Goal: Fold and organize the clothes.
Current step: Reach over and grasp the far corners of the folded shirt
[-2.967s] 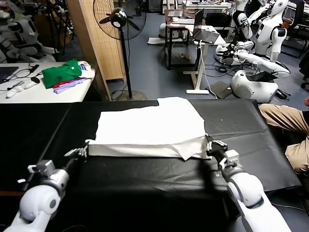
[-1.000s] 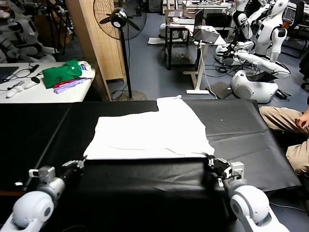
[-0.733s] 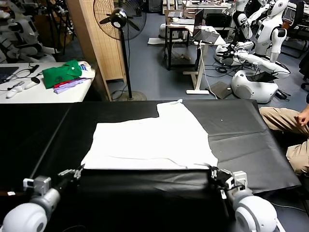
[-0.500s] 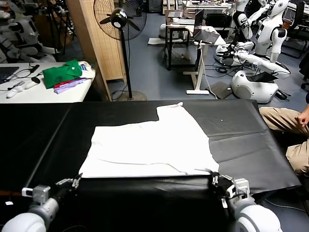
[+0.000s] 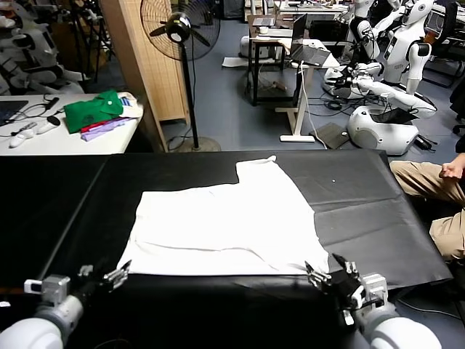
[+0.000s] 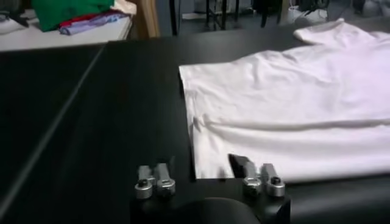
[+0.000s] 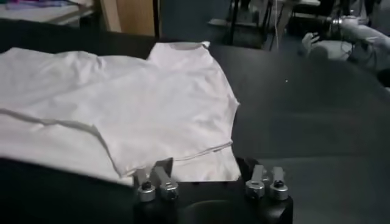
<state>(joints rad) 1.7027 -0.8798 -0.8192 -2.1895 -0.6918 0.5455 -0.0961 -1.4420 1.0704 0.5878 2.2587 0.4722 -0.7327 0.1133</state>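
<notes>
The clothes, a plain white T-shirt point(image 5: 225, 225), lie folded and flat on the black table point(image 5: 378, 189), with one sleeve pointing to the far side. My left gripper point(image 5: 109, 276) is open at the shirt's near left corner. In the left wrist view the shirt point(image 6: 286, 109) has its near hem lying between the spread fingers of that gripper point(image 6: 204, 167). My right gripper point(image 5: 327, 280) is open at the near right corner. In the right wrist view the hem of the shirt point(image 7: 122, 109) lies loose in the gap of that gripper point(image 7: 204, 167). Neither gripper holds any cloth.
A green garment point(image 5: 93, 109) and a purple cloth lie on a white side table point(image 5: 43, 142) at the far left. A fan point(image 5: 179, 29) and a wooden panel point(image 5: 142, 65) stand behind the table. A seated person's legs point(image 5: 436, 185) are at the right edge.
Both grippers drew the shirt's near edge toward me across the table, then opened and let go of it. The shirt now rests flat with its hem close to the table's front.
</notes>
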